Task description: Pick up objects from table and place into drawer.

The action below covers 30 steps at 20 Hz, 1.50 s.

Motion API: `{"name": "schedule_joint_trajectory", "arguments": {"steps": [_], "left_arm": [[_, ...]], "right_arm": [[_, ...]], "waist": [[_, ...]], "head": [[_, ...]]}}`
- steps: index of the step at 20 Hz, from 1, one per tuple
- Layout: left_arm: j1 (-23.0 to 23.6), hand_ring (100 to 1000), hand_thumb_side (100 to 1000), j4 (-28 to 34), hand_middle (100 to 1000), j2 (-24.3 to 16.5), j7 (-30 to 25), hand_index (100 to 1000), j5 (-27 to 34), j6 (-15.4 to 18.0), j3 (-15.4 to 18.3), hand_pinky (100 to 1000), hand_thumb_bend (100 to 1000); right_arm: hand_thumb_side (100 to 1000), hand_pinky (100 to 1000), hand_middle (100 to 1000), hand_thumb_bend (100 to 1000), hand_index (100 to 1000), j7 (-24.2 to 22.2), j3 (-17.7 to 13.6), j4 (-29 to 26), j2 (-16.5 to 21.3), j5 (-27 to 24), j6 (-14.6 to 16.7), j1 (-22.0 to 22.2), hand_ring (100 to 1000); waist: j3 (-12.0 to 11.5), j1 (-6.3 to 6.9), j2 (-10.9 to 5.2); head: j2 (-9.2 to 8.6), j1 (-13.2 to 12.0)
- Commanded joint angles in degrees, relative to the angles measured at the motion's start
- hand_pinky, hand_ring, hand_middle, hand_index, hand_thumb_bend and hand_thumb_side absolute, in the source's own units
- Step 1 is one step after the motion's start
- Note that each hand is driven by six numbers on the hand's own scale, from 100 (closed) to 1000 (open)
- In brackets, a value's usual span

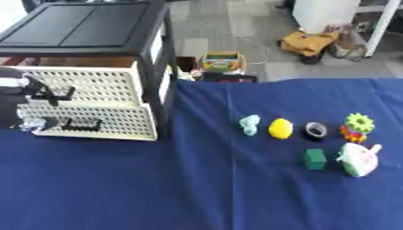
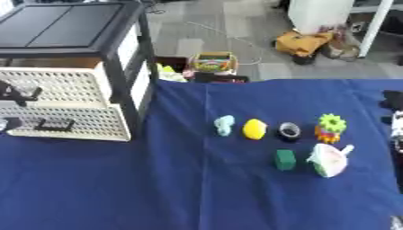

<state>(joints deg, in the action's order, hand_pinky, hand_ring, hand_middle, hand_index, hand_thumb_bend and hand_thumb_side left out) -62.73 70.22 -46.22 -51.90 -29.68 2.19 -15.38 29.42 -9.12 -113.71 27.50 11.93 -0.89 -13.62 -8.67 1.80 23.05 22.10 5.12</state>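
Broadly, the blue-clothed worktop point(image 1: 118, 188) fills the lower part of both views, with a black-framed drawer unit point(image 1: 87, 31) standing at its far left. Two cream perforated drawers point(image 1: 94, 121) stick out of that frame toward the robot; whether the upper one is drawn far enough to drop things in is hard to judge from here.

The left hand point(image 1: 24, 96) sits right at those drawer fronts, at the left edge of the left eye view; it is mostly cut off and dark against dark handles, so I cannot tell whether its fingers are curled or straight. The right hand point(image 2: 393, 121) shows only as a dark sliver at the right edge of the right eye view, its state likewise unreadable.

All the objects lie well to the right of the drawers, clustered together: a white bowl-like thing point(image 1: 359, 159) nearest the right side, a green-topped toy point(image 1: 358, 126), a yellow lemon shape point(image 1: 280, 128), a pale blue piece point(image 1: 249, 124), a dark ring point(image 1: 315, 130) and a small green block point(image 1: 315, 158). The right hand looks much the nearer to them; the drawer lies far leftward across bare cloth.
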Motion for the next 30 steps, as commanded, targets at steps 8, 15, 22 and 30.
{"name": "schedule_joint_trajectory", "arguments": {"steps": [8, 15, 22, 30], "left_arm": [[1.89, 100, 551, 4.78, 100, -5.22, -0.07, 820, 2.89, -1.79, 0.87, 100, 276], [3.85, 100, 555, 7.62, 100, -6.76, -0.07, 833, 4.58, -2.47, 0.62, 100, 282], [5.57, 100, 559, 10.05, 100, -8.04, -0.07, 846, 5.33, -2.75, 0.14, 100, 291], [6.82, 100, 564, 11.54, 100, -8.91, -0.07, 861, 5.85, -2.79, -0.15, 100, 294]], "right_arm": [[952, 629, 593, 100, 727, 0.08, -0.57, -0.89, 0.63, -0.29, 0.14, -0.55, 737], [951, 629, 593, 100, 728, 0.17, -0.65, -0.89, 0.56, -0.33, 0.19, -0.66, 737], [951, 629, 593, 100, 729, 0.21, -0.67, -0.89, 0.57, -0.39, 0.29, -0.81, 738], [950, 630, 593, 100, 730, 0.25, -0.69, -0.89, 0.51, -0.4, 0.34, -0.89, 738]], "waist": [[-0.38, -0.19, -1.08], [-0.48, -0.29, -1.1], [-0.58, -0.32, -1.09], [-0.59, -0.35, -0.98]], "head": [[-0.42, -0.13], [-0.52, -0.29], [-0.67, -0.47], [-0.76, -0.67]]}}
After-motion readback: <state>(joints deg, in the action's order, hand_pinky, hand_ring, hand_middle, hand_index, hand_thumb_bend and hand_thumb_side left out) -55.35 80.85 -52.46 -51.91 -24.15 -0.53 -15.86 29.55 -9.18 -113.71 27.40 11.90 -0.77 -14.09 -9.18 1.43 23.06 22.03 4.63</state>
